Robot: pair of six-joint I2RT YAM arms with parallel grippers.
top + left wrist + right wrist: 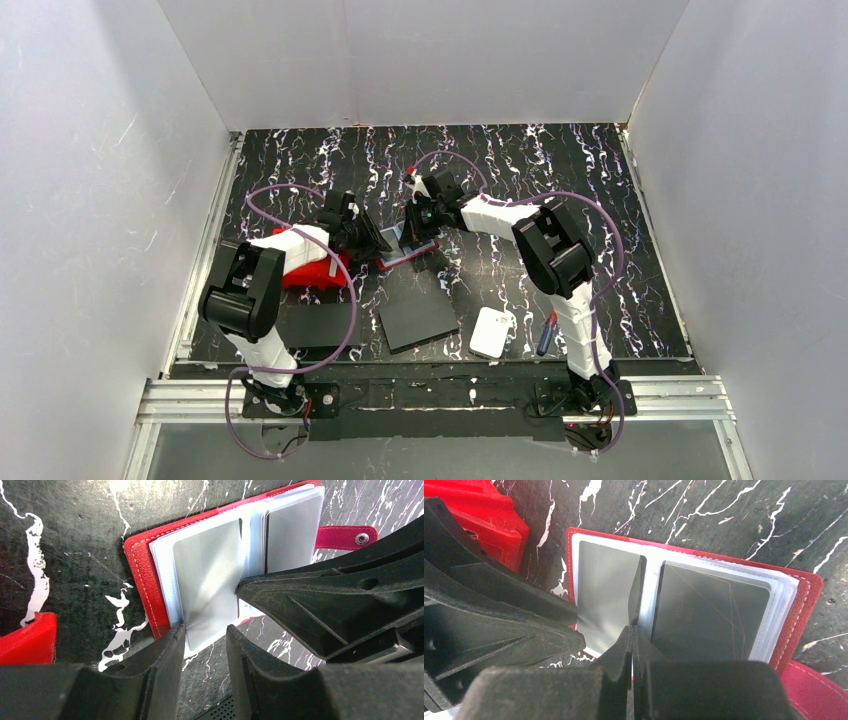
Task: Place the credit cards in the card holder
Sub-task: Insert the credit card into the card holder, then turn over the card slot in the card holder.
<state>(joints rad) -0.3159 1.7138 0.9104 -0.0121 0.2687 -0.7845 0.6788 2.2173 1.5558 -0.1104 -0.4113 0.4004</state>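
Mid-worktop, between the two arms, the red card holder [145, 570] lies open and flat, clear sleeves [161, 555] up, strap with stud [345, 536] off its far side. One grey card [207, 575] is in the sleeve of the page nearest the left arm. Its far end is inside and its near short end lies within the clear sleeve too. The left gripper [205, 630] has its jaws partly open, over that near end, holding nothing. The right gripper [631, 627] has its jaws fully closed on nothing, with the tip pressed on the sleeves at the fold, probably pinning the holder. The card's long axis runs parallel to the fold, pointing straight away from the left jaws, face up and close to flat. A darker card [711, 612] already sits in the opposite page. Handling guess: the card is light, stiff and slick, so it should slide rather than bend. Take it by the long edges near one end. The sleeves are soft and floppy, and the mouth may catch a corner if the card tilts. A red bin [484, 520] is just beside the left arm.
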